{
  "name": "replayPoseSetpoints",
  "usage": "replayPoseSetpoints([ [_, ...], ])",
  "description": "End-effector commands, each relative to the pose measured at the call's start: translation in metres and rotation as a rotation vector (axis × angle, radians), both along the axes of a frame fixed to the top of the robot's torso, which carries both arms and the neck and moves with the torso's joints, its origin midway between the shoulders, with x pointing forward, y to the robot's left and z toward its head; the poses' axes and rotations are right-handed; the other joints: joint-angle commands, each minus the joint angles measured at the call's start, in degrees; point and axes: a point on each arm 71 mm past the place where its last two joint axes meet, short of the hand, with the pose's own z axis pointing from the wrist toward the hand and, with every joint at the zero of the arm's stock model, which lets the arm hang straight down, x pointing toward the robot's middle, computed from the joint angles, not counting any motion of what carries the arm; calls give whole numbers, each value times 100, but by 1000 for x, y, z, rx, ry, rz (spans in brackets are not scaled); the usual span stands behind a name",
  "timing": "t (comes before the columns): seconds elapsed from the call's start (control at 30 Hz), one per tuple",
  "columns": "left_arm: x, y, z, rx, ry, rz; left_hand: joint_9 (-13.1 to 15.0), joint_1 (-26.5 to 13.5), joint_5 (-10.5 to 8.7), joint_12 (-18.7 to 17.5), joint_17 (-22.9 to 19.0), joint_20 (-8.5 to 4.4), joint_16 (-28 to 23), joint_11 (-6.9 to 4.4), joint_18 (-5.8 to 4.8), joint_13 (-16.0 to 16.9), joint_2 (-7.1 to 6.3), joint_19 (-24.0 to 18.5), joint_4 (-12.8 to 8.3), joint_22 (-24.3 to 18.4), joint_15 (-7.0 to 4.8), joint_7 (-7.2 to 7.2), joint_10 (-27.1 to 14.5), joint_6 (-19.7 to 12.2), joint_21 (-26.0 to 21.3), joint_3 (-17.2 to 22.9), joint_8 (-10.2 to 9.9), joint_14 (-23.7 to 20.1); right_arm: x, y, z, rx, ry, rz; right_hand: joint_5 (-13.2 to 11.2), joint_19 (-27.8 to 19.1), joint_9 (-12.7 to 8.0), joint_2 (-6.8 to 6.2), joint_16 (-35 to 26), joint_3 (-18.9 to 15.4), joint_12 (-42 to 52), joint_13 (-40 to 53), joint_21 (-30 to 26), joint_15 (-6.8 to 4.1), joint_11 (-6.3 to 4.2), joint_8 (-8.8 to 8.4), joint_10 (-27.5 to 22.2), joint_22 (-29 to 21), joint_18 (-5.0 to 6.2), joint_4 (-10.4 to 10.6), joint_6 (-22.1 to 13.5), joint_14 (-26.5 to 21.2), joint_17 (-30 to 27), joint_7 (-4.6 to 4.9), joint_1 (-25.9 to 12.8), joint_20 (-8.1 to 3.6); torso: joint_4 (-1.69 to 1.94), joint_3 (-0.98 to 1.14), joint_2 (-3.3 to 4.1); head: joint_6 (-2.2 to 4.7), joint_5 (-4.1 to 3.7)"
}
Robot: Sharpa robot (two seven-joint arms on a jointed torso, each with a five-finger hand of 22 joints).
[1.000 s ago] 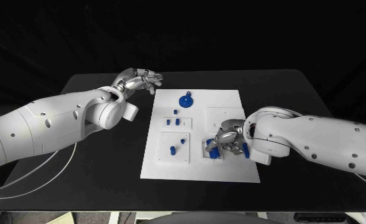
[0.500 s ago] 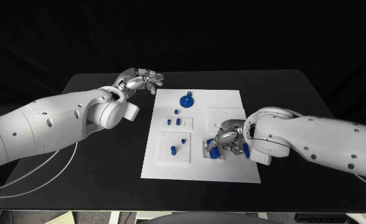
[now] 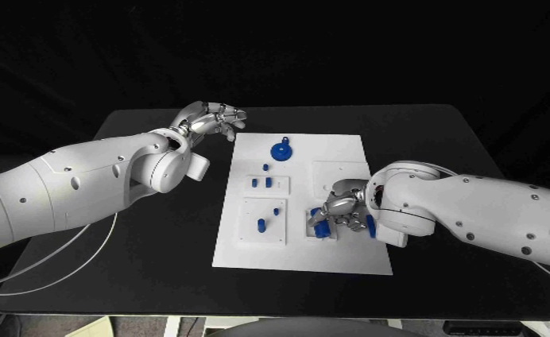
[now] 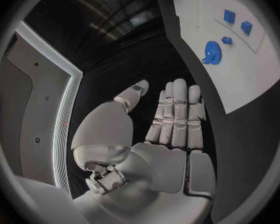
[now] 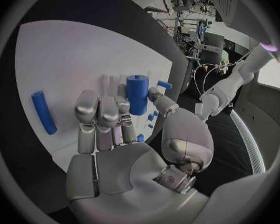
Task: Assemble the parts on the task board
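Where fingers curl, perhaps blue part (image 3: pixel 322 229).

A black table (image 3: pixel 149 257) is carrying the white task board (image 3: pixel 344 150), which is lying flat at its middle, with a white cable (image 3: pixel 80 261) trailing nearby.

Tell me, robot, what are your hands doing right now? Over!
Left hand open, hovering off the white task board. Right hand low over the board's near corner, fingers by a blue cylinder part; grip unclear. Nothing in the way.
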Motion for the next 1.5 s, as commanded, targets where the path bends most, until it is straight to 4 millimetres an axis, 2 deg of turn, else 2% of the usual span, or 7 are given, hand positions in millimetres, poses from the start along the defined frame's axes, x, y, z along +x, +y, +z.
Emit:
replayPoseSetpoints([
  [0.03, -1, -2, 1, -12, 0, -16, -9, -52, -21, 32, 8, -50, -22, -17, 71, 7, -23, 28, 42, 9, 27, 43, -41, 11, -36, -5, 36, -11, -5, 1, -8, -31, 15, 26, -25, -6, 8, -107, 28, -39, -21, 8, 1, -27, 14, -43, -28, 32, 625, 15, -49, -18, -8, 15, -1, -51, -4, 3, 2, 0, 7],
  [0.2, -1, -2, 1, -13, -1, -19, -10, -53, -21, 32, 9, -50, -23, -17, 71, 7, -29, 28, 42, 10, 27, 43, -42, 10, -37, -7, 36, -12, -4, 1, -7, -45, -8, 45, -25, -9, 17, -198, 23, -70, -33, 12, -10, -25, 16, -49, -39, 22, 625, 59, -67, -26, -17, 18, 7, -64, -7, 4, 0, -7, 6],
  [0.5, -1, -1, 1, -12, -1, -17, -11, -52, -23, 32, 11, -50, -25, -16, 72, 8, -42, 28, 39, 13, 27, 43, -45, 7, -39, -10, 36, -13, -5, 2, -12, -44, -1, 47, -26, -9, 26, -249, 19, -78, -43, 14, -19, -24, 18, -50, -43, 14, 625, 108, -77, -29, -26, 20, 24, -73, -1, 3, 2, -27, 5],
  [0.8, -1, -1, 1, -12, -1, -16, -11, -52, -23, 32, 12, -50, -26, -16, 72, 9, -44, 28, 40, 14, 27, 43, -46, 6, -40, -10, 37, -13, -5, 0, -13, -42, -4, 39, -30, -13, 55, -355, 19, -216, -56, 23, -33, -25, 18, -48, -49, 0, 625, 293, -95, -38, -38, 19, -105, -85, -4, 1, -1, -29, 12],
  [1.07, -1, -1, 1, -11, -1, -15, -11, -51, -23, 32, 13, -50, -27, -16, 73, 10, -46, 29, 40, 15, 27, 44, -46, 6, -41, -10, 38, -14, -5, -1, -12, -40, -7, 34, -28, -41, 88, -279, 27, -449, -64, 38, -33, -32, 10, -45, -57, 6, 625, 315, -109, -53, -40, 12, -194, -108, -5, 1, 0, -28, 10],
  [1.3, -1, 0, 1, -11, -1, -14, -12, -51, -23, 33, 14, -50, -28, -16, 73, 11, -47, 29, 41, 16, 27, 43, -46, 6, -42, -10, 39, -14, -6, -3, -12, -37, -13, 41, -9, -61, 103, -72, 30, -490, -71, 45, -33, -36, 5, -46, -53, 12, 625, 262, -107, -60, -47, 7, -115, -123, -6, 3, 1, -25, -2],
  [1.5, 0, 0, 1, -11, -1, -13, -12, -52, -23, 33, 15, -49, -29, -16, 74, 11, -44, 30, 44, 17, 28, 43, -47, 6, -43, -9, 40, -14, -9, -6, -10, -39, -9, 53, -14, -71, 103, -117, 23, -524, -82, 42, -36, -32, 9, -50, -54, 13, 625, 258, -105, -65, -55, 11, -139, -116, -4, 2, 0, -26, -2],
])
